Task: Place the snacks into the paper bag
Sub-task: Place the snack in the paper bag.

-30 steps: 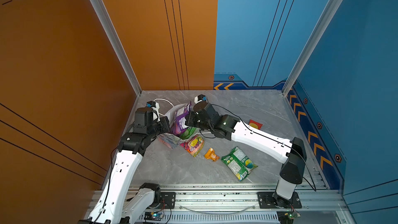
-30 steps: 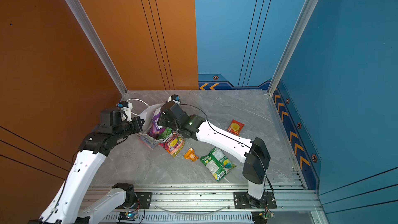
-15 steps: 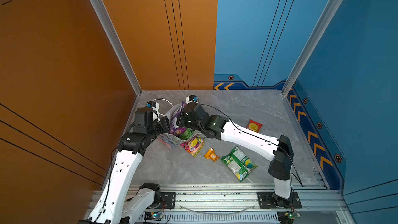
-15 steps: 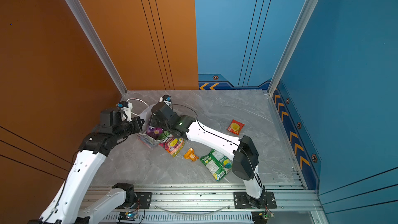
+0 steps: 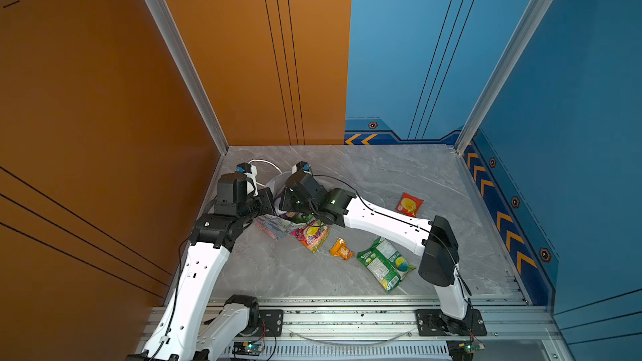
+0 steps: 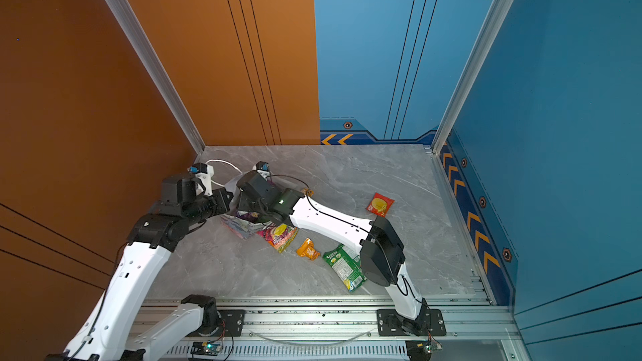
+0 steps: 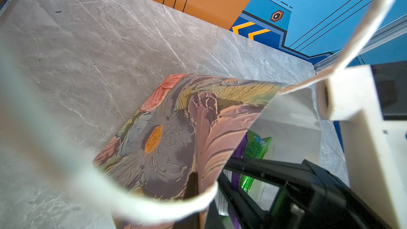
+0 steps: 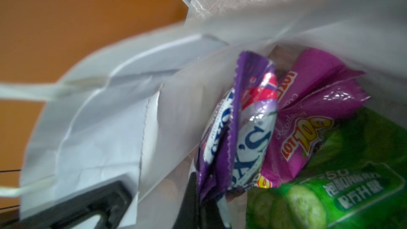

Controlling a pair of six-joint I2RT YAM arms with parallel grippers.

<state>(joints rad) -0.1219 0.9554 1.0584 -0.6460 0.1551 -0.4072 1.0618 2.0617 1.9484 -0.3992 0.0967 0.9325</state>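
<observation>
Floral paper bag (image 7: 176, 128), near worktop (image 5: 382, 175) left edge; left gripper (image 7: 195, 186) pinches its wall. Right gripper (image 8: 198, 194) inside, jaws clamping purple packet (image 8: 242, 128). Loose on worktop: multicoloured packet (image 5: 311, 234), orange packet (image 5: 341, 248), green chips (image 5: 385, 263), red packet (image 5: 410, 203).

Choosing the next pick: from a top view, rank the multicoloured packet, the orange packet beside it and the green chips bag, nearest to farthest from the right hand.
1. multicoloured packet, right beside the paper bag that the right hand reaches into.
2. orange packet, further out, between the other two.
3. green chips bag, by the right arm's elbow.
</observation>
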